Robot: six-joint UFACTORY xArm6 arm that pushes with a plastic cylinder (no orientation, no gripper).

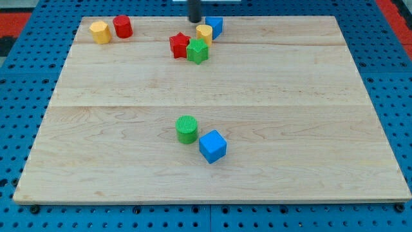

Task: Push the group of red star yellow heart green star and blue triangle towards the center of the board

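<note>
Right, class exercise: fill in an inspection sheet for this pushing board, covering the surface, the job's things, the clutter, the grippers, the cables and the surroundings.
Surface: pale wooden board, flat.
Job's things: red star, green star, yellow heart and blue triangle, clustered near the view's top edge.
Clutter: yellow block beside red cylinder, top left; green cylinder touching blue cube, lower middle.
Grippers: my tip sits just above the cluster, left of the blue triangle.
Cables: nothing seen.
Surroundings: blue perforated base.
</note>
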